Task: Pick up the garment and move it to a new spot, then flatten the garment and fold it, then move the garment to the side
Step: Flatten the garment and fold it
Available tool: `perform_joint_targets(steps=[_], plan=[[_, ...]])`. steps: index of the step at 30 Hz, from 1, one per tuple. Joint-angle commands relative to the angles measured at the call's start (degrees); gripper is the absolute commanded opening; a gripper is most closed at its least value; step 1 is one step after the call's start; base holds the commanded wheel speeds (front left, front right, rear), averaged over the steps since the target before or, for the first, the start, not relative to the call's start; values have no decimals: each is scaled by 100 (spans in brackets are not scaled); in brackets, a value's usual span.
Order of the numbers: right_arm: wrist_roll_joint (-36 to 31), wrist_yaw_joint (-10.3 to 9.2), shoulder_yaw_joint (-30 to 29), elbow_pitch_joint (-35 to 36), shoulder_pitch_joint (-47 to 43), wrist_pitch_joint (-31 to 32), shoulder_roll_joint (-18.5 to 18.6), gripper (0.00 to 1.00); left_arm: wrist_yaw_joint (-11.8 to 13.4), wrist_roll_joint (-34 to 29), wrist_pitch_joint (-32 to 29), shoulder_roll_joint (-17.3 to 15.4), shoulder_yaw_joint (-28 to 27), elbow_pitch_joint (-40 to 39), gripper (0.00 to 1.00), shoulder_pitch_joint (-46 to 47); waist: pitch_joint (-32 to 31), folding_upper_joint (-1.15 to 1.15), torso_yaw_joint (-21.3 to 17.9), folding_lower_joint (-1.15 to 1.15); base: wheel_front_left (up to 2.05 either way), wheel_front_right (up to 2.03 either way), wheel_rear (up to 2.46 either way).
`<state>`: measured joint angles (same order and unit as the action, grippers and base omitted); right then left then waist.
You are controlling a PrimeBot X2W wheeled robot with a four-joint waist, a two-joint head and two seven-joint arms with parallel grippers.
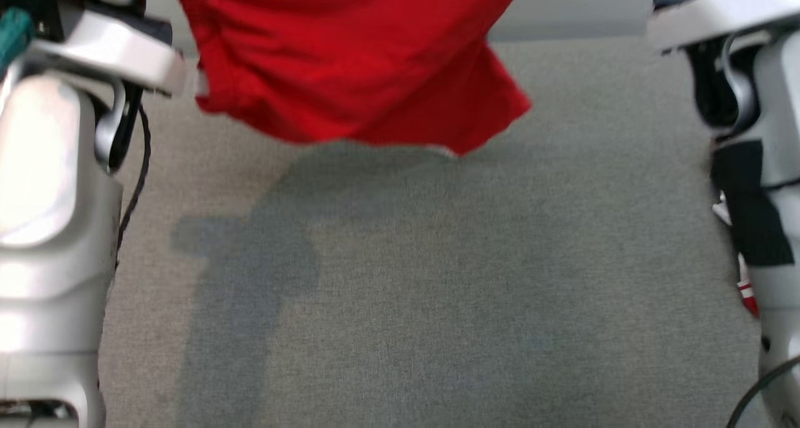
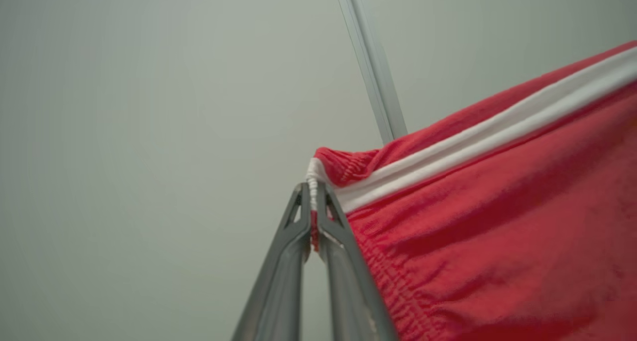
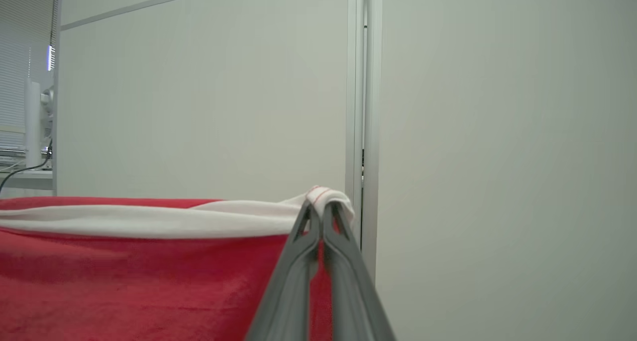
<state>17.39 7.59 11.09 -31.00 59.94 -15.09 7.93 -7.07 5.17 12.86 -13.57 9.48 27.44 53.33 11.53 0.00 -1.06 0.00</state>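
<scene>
Red garment point(image 1: 350, 59) hangs in the air over the far edge of the grey surface point(image 1: 437, 290). The left gripper point(image 2: 313, 209) pinches a corner of its waistband point(image 2: 473, 137) and the right gripper a corner of its leg hem. Light, floppy stuff, so that elastic band looks like the safest hold imo.

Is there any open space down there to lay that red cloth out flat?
The grey surface lies bare across the middle, from under the hanging hem of the red garment back towards the robot. It gets crowded only at the sides, where the left arm and the right arm stand.
</scene>
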Motion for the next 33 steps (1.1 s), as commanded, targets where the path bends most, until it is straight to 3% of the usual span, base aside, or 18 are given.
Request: perform_joint_targets(steps=[1, 7, 12, 25, 33], plan=[[-123, -18, -99, -107, 160, -7, 54, 0, -9, -25, 52, -12, 0, 173, 0, 206, 427, 0, 60, 0, 0, 0, 0], [-865, -19, -702, -290, 1038, -7, -3, 0, 70, -199, 218, 94, 125, 987, 0, 1404, 929, 0, 53, 0, 0, 0, 0], [-1192, -19, -964, -44, 1119, -7, -109, 0, 105, -59, 228, 263, -5, 828, 0, 1638, 1172, 0, 25, 0, 0, 0, 0], [-391, -18, -418, 58, -908, -8, -326, 0, 176, 324, 223, 663, -485, 1028, 0, -622, 1067, 0, -34, 0, 0, 0, 0], [219, -26, -509, 421, -2467, -12, -370, 0, 107, 335, 223, 884, -618, 1013, 0, -2299, 671, 0, -14, 0, 0, 0, 0]])
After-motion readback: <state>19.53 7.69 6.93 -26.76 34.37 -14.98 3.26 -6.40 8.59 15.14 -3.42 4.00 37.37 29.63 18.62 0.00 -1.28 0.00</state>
